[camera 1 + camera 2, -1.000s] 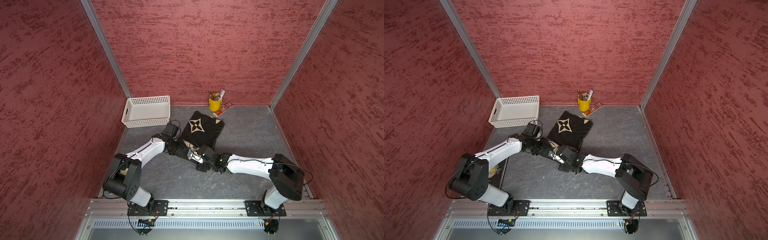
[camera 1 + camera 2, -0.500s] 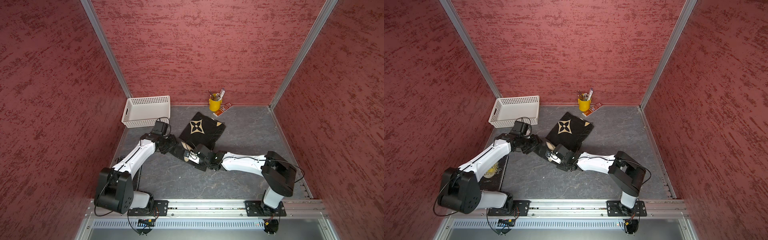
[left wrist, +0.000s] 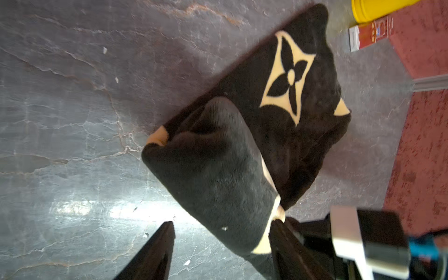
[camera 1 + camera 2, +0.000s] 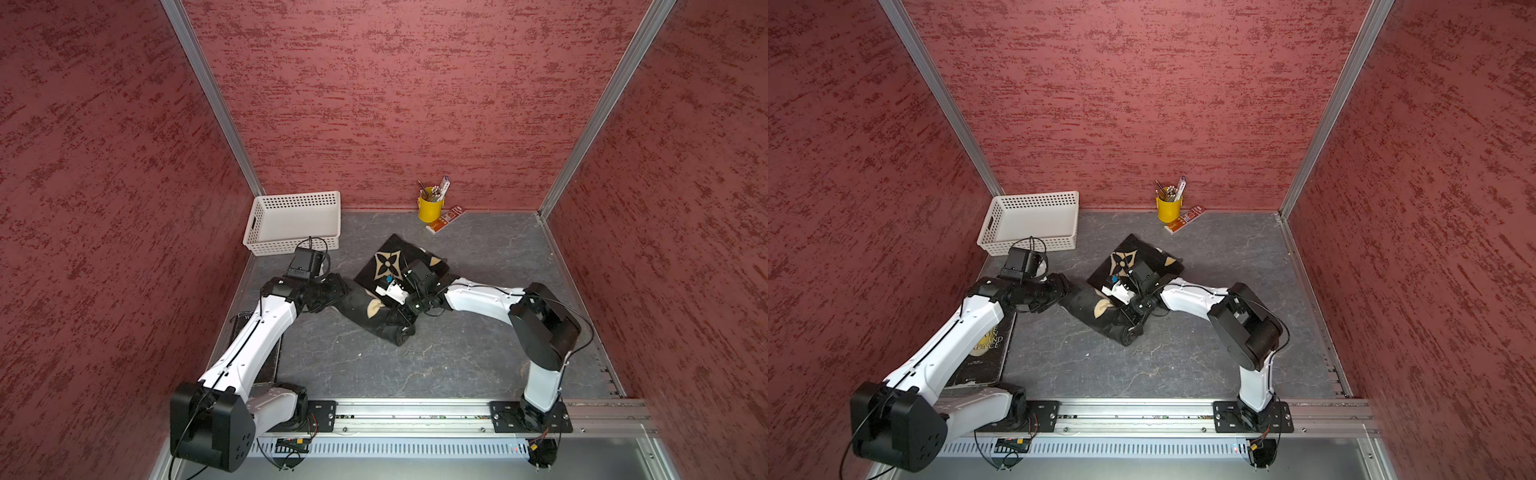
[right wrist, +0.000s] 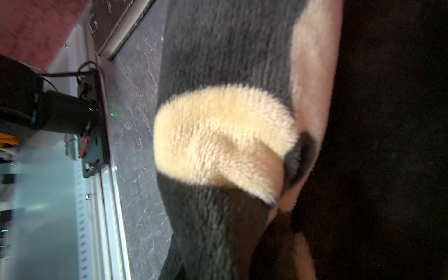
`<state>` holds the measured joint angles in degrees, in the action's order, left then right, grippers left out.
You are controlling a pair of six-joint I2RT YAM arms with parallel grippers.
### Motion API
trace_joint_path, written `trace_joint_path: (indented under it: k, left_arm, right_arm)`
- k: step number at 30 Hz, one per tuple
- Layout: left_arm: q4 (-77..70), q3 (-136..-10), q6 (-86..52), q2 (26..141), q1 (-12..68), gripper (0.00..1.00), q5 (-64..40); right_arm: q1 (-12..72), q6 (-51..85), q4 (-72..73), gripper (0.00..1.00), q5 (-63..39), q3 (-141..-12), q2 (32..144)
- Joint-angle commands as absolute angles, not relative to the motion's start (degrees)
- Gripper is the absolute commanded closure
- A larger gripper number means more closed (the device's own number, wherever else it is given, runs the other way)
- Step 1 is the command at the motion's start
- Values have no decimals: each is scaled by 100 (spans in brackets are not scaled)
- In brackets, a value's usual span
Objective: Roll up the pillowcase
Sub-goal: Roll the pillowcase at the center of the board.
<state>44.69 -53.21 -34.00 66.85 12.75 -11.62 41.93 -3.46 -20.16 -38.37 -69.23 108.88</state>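
The pillowcase [image 4: 388, 266] [image 4: 1125, 262] is black plush with cream motifs and lies mid-table. Its far half is flat and shows a flower. Its near half is wound into a thick roll [image 4: 365, 309] [image 3: 213, 169] running diagonally. My left gripper [image 4: 338, 291] [image 3: 223, 232] is open at the roll's left end; both fingers hover clear of the cloth, well above the table. My right gripper [image 4: 405, 313] [image 4: 1133, 313] presses into the roll's other side, shut on a pinched fold. Cloth [image 5: 218, 133] fills the right wrist view and hides those fingertips.
A white basket [image 4: 297, 196] stands at the back left, just behind my left wrist. A yellow pencil cup [image 4: 430, 210] and a red box [image 4: 444, 217] sit by the back wall. A dark book [image 4: 988, 345] lies under my left arm. Red walls enclose three sides.
My right gripper has closed on the rolled cloth and shifted onto it. My left arm has drawn back to the left, its jaws a little wider, leaving the roll's left end.
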Motion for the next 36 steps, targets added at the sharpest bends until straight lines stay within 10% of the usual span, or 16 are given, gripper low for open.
trace_joint_path:
  k: [1, 13, 17, 21, 30, 36]
  left_arm:
    - [4517, -5317, -3267, 6768, 1546, 34, -988]
    - [3655, -5553, -3508, 8340, 1740, 35, -1215]
    - [3720, -5777, -3536, 8843, 1784, 35, -1194]
    - [3686, -5755, -3559, 8905, 1819, 35, -1178]
    - [3643, -5717, -3534, 8830, 1819, 36, -1206]
    - [3546, -5599, -3558, 8754, 1793, 36, -1267]
  right_arm:
    - [3822, 243, -1937, 84, -4822, -7034, 11217]
    - [3355, 1368, -747, 68, -5089, -6324, 11096]
    - [3362, 1507, -544, 48, -4306, -5933, 10591]
    - [3519, 1397, -902, 1, -2663, -5653, 9694]
    - [5044, -168, -1706, 1, 1139, -5844, 8399]
    - [5629, -818, -1455, 2, 1206, -6258, 9005]
